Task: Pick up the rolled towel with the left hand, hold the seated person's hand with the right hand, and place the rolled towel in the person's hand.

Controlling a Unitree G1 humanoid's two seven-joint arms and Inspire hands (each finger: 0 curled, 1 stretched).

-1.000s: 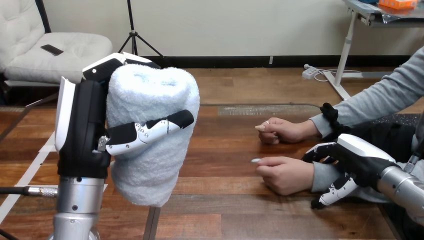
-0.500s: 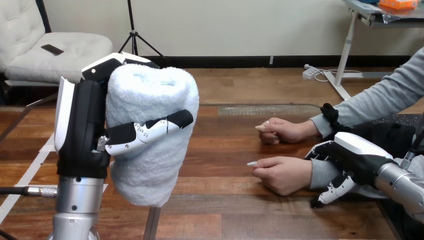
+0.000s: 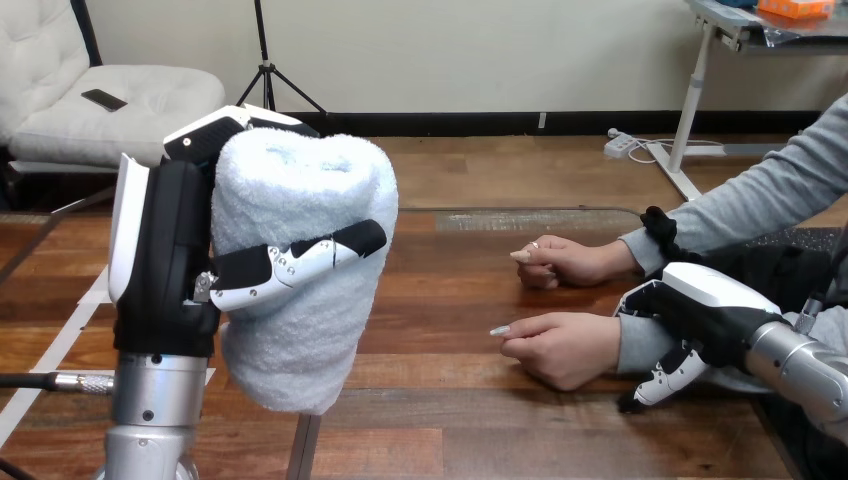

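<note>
The rolled towel (image 3: 300,190) conceals most of the fingers of my left hand (image 3: 165,250). Only the thumb, curled across the towel's front, and one white shell above its top end are exposed. My left forearm (image 3: 150,420) is cut off by the bottom edge. My right hand (image 3: 705,312) lies over the wrist of the person's nearer hand (image 3: 560,345) and partly hides it; whether it grips there cannot be determined. My right forearm (image 3: 800,365) and the person's arms run off the right edge.
</note>
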